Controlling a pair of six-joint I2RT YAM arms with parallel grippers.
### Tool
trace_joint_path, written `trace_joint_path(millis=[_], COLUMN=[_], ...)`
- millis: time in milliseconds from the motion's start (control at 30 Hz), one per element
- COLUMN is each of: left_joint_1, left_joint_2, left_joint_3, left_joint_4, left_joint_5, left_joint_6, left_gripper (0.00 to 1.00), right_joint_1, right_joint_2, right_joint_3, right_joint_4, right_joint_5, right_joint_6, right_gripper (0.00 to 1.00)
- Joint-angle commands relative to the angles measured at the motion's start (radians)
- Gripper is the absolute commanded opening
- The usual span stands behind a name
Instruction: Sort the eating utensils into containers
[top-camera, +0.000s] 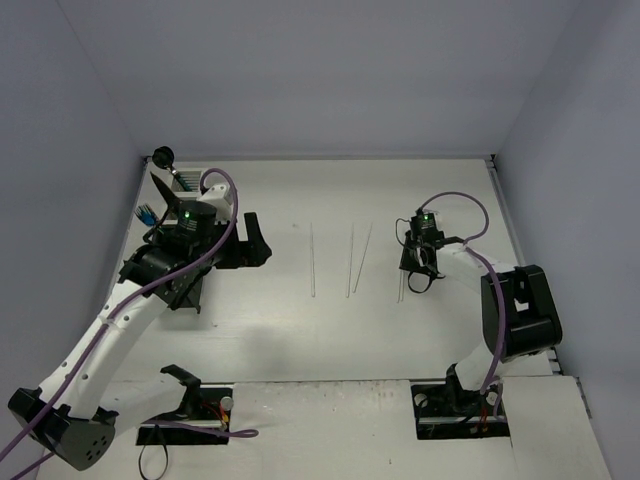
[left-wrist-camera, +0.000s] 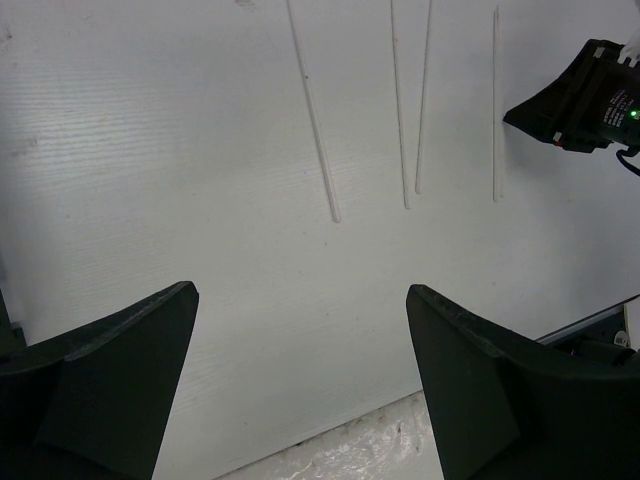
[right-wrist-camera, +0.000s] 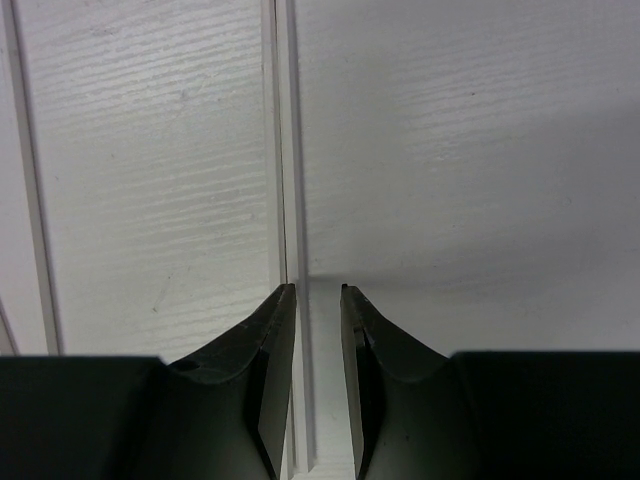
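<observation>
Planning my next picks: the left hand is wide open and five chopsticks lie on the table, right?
Yes, five: the pictures show five chopsticks on the table. The left hand is indeed wide open.

Five thin pale chopsticks (left-wrist-camera: 400, 110) are laid flat mid-table, roughly parallel; two near the middle nearly meet at their near ends. A white slatted caddy (top-camera: 186, 180) is seen far-left, with blue utensil ends (top-camera: 148, 213) beside it.

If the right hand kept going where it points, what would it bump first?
The right hand points down at the table, its fingers either side of a chopstick. It would likely touch that chopstick or the table first; which one is hard to tell.
</observation>
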Motion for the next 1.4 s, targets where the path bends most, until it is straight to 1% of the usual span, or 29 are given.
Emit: trace_joint_path(millis=[0,200,567,867,933,1033,1100,1200,1267,1367], left_joint_1=[-0.009,-0.01,-0.01,-0.01,-0.01,-0.01,-0.01,-0.012,-0.018,-0.035], left_joint_2=[0.006,0.011,0.028,0.031,0.032,0.029,0.027,0.022,0.023,0.026], left_joint_3=[0.034,0.031,0.031,0.031,0.032,0.034,0.038,0.04,0.045,0.053], left_joint_4=[0.057,0.062,0.067,0.068,0.068,0.067,0.067,0.072,0.076,0.097], left_joint_5=[-0.012,-0.007,-0.001,-0.002,-0.002,0.003,0.007,0.018,0.025,0.048], left_joint_6=[-0.016,-0.016,-0.018,-0.02,-0.021,-0.023,-0.023,-0.03,-0.035,-0.05], left_gripper=[0.83,0.83,0.83,0.83,0.83,0.83,0.83,0.83,0.83,0.83], right_joint_1=[-0.004,-0.005,0.0,0.02,0.021,0.019,0.015,0.009,0.009,0.011], right_joint_2=[0.028,0.055,0.122,0.126,0.131,0.146,0.162,0.17,0.161,0.101], right_joint_3=[0.02,0.01,0.041,0.087,0.099,0.1,0.096,0.088,0.09,0.101], right_joint_4=[0.014,0.014,0.012,0.006,0.007,0.004,-0.021,-0.02,-0.023,-0.02], right_joint_5=[0.028,0.046,0.04,0.064,0.062,0.062,0.06,0.059,0.066,0.069], right_joint_6=[-0.008,-0.002,0.025,0.024,0.027,0.035,0.036,0.03,0.02,-0.014], right_gripper=[0.22,0.22,0.22,0.29,0.29,0.24,0.18,0.06,0.0,0.0])
